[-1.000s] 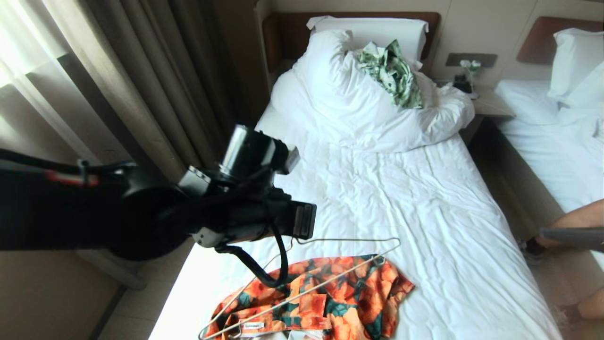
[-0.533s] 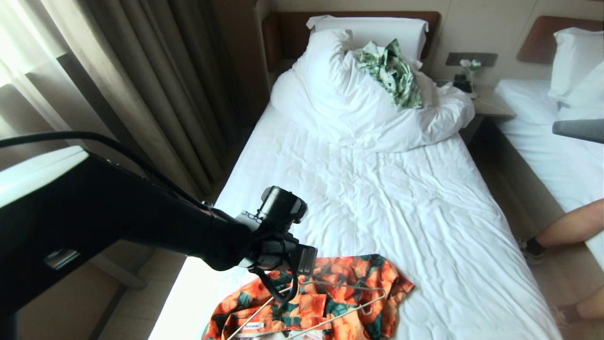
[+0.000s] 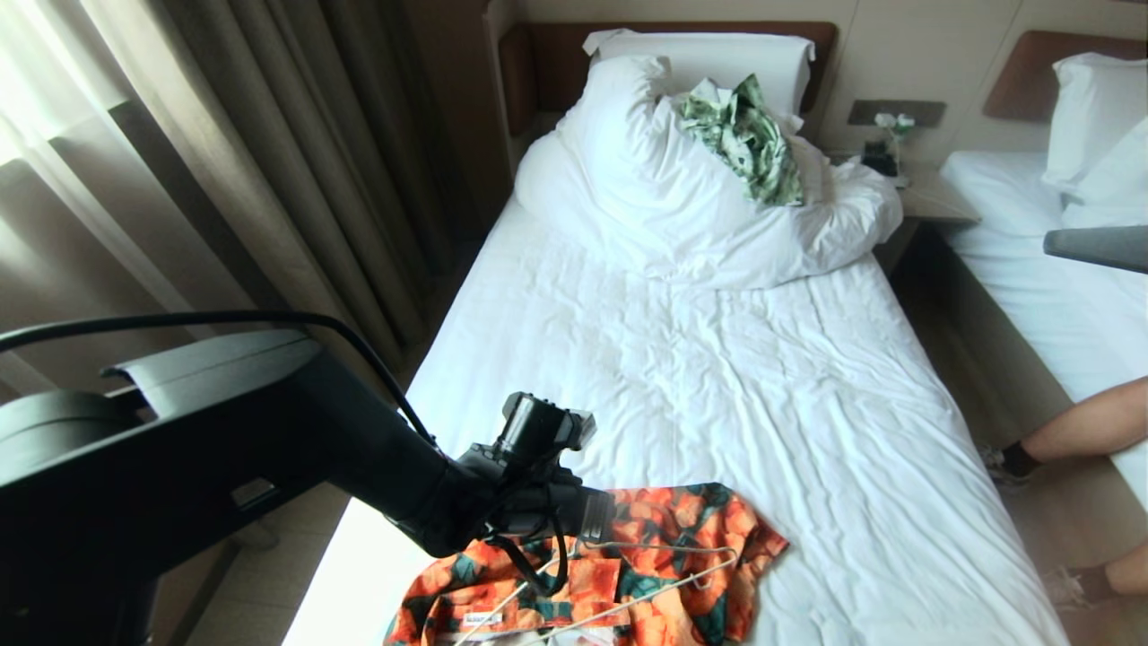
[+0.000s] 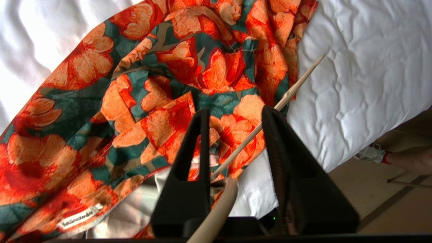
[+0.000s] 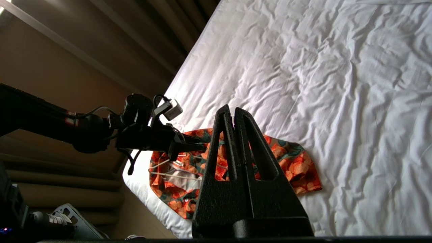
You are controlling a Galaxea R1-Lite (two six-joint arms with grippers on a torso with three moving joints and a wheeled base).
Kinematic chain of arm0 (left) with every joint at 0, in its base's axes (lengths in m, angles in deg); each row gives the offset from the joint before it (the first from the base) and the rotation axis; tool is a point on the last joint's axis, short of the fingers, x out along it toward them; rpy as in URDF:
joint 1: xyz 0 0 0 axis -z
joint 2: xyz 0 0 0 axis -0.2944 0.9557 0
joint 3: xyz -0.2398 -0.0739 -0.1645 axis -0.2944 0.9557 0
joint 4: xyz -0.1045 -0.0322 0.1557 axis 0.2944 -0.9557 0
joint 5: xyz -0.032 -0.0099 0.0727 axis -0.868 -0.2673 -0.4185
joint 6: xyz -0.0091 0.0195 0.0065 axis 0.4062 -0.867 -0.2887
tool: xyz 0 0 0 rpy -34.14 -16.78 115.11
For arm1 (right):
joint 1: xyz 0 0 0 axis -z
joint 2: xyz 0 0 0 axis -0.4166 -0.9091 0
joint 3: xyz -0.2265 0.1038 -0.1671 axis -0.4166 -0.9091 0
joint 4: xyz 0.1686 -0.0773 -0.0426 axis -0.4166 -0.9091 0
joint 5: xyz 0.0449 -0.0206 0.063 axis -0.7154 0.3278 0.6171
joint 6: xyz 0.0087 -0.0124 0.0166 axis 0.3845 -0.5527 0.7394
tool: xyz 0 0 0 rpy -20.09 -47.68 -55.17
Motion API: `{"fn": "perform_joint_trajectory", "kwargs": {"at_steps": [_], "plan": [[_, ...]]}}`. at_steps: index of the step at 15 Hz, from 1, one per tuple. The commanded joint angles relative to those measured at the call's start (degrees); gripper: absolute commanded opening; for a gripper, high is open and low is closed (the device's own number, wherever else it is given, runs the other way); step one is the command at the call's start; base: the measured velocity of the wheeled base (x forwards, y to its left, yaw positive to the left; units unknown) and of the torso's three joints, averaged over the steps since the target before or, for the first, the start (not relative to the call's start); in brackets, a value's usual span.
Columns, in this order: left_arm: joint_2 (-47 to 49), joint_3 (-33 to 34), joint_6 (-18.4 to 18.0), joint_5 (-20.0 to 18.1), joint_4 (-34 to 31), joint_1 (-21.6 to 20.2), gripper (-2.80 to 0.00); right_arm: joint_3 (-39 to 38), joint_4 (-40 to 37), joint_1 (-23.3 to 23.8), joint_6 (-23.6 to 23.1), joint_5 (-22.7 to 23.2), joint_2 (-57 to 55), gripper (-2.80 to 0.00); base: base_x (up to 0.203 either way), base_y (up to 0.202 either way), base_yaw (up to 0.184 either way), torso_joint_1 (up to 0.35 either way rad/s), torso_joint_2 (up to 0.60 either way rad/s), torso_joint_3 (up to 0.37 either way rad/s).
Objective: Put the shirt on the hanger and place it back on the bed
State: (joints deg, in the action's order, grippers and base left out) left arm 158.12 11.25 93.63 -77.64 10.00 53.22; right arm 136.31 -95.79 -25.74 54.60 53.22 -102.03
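A second ago the hanger [image 3: 628,574] is held up in the air above the shirt [image 3: 664,574]. Now it is laid down flat on top of the shirt, at the near end of the bed [image 3: 735,386]. The left gripper [image 4: 233,118] is brought down low over it and its fingers are parted a little, where before they were pinched tight. One thin bar of the hanger is seen running between the fingers, but it does not look squeezed. The hanger seems to be let go. The shirt is not seen to be pulled over the hanger, so the hanging step is judged not done yet.

The right gripper [image 5: 234,116] is held up high over the bed, on the right, with its fingers pressed together and nothing in them.

The hanger is made of thin, stiff, cream-white wire, bent into a triangle. The shirt is soft and crumpled, with big orange-red flowers on dark green, and a small white label [image 4: 76,217] is seen at its neck. The bed sheet is white and full of little wrinkles. A fat white duvet [image 3: 682,206] is heaped at the far end, with a green leafy cloth [image 3: 749,139] on top.

A person's legs [image 3: 1085,431] are seen at the right.
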Motion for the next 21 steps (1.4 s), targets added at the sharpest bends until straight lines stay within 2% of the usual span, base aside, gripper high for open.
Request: {"fn": "perform_joint_trajectory", "kwargs": {"at_steps": [1,3,8,12,15,16,19,21], "plan": [[2.08,0.0,0.1,-0.26,2.27,-0.37,0.0,0.01,-0.04,-0.02,0.05,0.24,-0.29,-2.8,0.0,0.0,0.0,0.0,0.0,0.0],[2.8,0.0,0.02,-0.51,5.61,-0.53,0.0,-0.16,0.0,-0.11,0.05,0.28,-0.68,-2.8,0.0,0.0,0.0,0.0,0.0,0.0],[0.9,2.63,-0.07,-0.15,5.36,-0.34,0.0,-0.34,-0.04,-1.05,-0.04,0.37,-0.83,-2.8,0.0,0.0,0.0,0.0,0.0,0.0],[-2.37,3.34,-0.86,1.73,0.23,0.65,0.0,-0.52,-0.03,-1.25,-0.12,0.1,-0.55,-2.8,0.0,0.0,0.0,0.0,0.0,0.0],[-3.79,5.44,-1.02,2.29,-0.45,0.19,0.0,-0.52,-0.04,-1.25,-0.12,0.1,-0.47,-2.8,0.0,0.0,0.0,0.0,0.0,0.0],[-5.08,6.52,-1.16,2.97,-0.33,0.18,-2.8,-0.52,-0.04,-1.25,-0.12,0.15,-0.3,-2.8,0.0,0.0,0.0,0.0,0.0,0.0],[-12.6,10.52,-1.11,4.84,-0.29,0.11,-2.8,-1.24,-0.03,-2.68,-0.28,0.29,0.71,-2.8,0.0,0.0,0.0,0.0,0.0,0.0],[-19.43,13.64,-0.81,8.13,-0.27,-0.05,-2.8,-3.97,-0.04,-4.73,-1.89,0.12,2.45,-2.8,0.0,0.0,0.0,0.0,0.0,0.0]]}}
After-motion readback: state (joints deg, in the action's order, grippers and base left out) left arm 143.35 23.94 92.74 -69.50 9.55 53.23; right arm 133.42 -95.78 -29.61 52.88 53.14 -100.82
